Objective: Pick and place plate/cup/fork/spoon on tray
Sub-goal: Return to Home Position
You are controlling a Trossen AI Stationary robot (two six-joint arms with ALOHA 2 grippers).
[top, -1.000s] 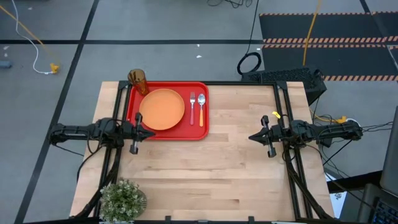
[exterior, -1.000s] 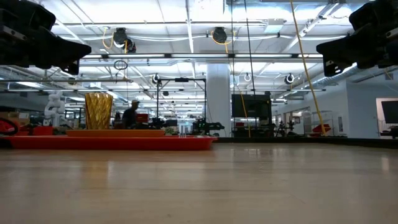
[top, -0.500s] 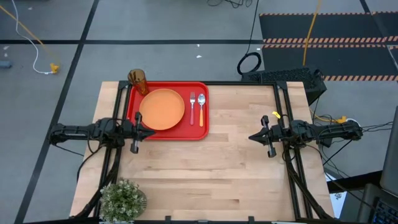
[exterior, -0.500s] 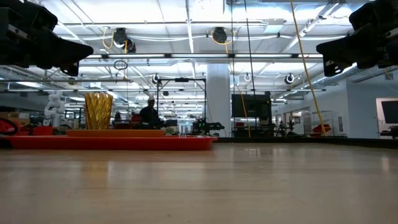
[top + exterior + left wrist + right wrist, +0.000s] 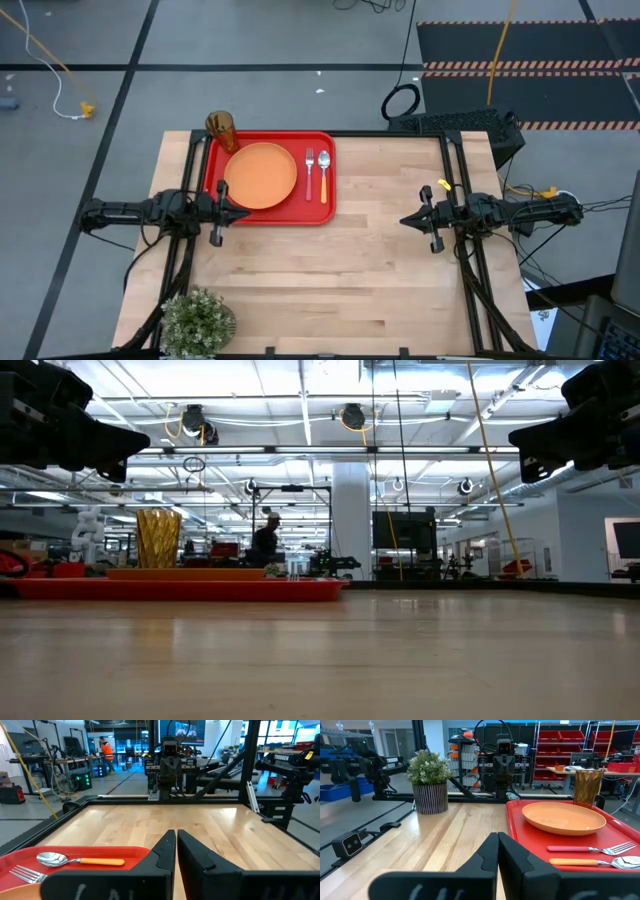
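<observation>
From table height the tray (image 5: 180, 589) rim hides fork (image 5: 310, 172) and spoon (image 5: 324, 175); the cup (image 5: 587, 787) base is lost behind the plate (image 5: 261, 176). The left hand (image 5: 238, 213), pressed together, hangs over the tray's edge beside the plate; the right hand (image 5: 407, 221), likewise pressed together, is well apart, with bare surface (image 5: 380, 270) ahead of it

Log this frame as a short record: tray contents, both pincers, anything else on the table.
tray: red, on the far left part of the table
plate: orange, on the tray, nothing on it
cup: amber, upright at the tray's far corner, beside the plate
fork: on the tray next to the plate, head toward the far edge
spoon: parallel to the fork, on its outer side
left pincer: shut, empty, raised by the tray's near edge
right pincer: shut, empty, raised over bare table
other: potted plant at the near left corner
</observation>
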